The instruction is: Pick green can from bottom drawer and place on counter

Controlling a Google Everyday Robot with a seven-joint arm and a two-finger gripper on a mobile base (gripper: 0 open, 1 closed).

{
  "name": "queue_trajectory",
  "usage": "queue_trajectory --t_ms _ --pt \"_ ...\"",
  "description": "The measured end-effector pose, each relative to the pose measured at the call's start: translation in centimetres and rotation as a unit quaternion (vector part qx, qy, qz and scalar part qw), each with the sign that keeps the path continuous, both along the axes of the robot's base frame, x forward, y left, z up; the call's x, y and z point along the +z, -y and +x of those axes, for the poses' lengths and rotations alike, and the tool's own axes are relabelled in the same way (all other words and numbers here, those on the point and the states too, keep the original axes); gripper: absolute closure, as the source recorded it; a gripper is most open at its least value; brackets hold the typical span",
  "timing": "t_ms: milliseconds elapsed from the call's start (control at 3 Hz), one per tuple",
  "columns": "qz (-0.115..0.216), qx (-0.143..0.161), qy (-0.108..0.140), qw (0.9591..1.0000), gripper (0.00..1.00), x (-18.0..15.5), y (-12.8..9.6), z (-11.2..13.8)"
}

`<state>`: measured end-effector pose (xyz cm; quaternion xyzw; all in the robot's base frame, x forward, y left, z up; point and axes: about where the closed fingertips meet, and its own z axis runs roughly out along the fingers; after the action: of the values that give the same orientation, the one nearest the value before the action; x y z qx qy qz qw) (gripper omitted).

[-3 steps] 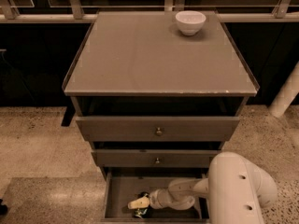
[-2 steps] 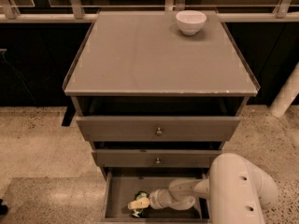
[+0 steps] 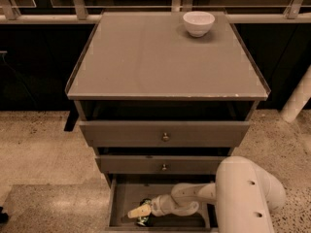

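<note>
The bottom drawer (image 3: 121,198) is pulled open at the foot of the cabinet. The green can (image 3: 144,221) lies inside it near the front, left of middle, showing as a small dark green shape partly hidden by the gripper. My gripper (image 3: 140,210) reaches into the drawer from the right, low over the tray, and is right at the can. My white arm (image 3: 243,193) fills the lower right. The counter (image 3: 160,57) is the flat grey-brown cabinet top above.
A white bowl (image 3: 198,23) stands at the back right of the counter. Two taller drawers with round knobs (image 3: 165,137) sit slightly open above the bottom drawer. A railing runs behind the cabinet. A white post (image 3: 299,101) stands at the right on the speckled floor.
The gripper has edged very slightly left at the can. The can has also shifted slightly left.
</note>
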<state>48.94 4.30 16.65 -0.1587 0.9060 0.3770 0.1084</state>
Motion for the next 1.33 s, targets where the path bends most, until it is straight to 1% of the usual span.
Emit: queue_trajectory --t_ms 333,667,1333 --pt "0.027 0.022 0.015 0.9993 0.00 3.13 -1.23 1.05" --pt "0.028 0.024 0.014 0.9992 0.19 3.22 -1.34 0.95" --pt "0.028 0.024 0.014 0.9992 0.65 3.22 -1.34 0.95"
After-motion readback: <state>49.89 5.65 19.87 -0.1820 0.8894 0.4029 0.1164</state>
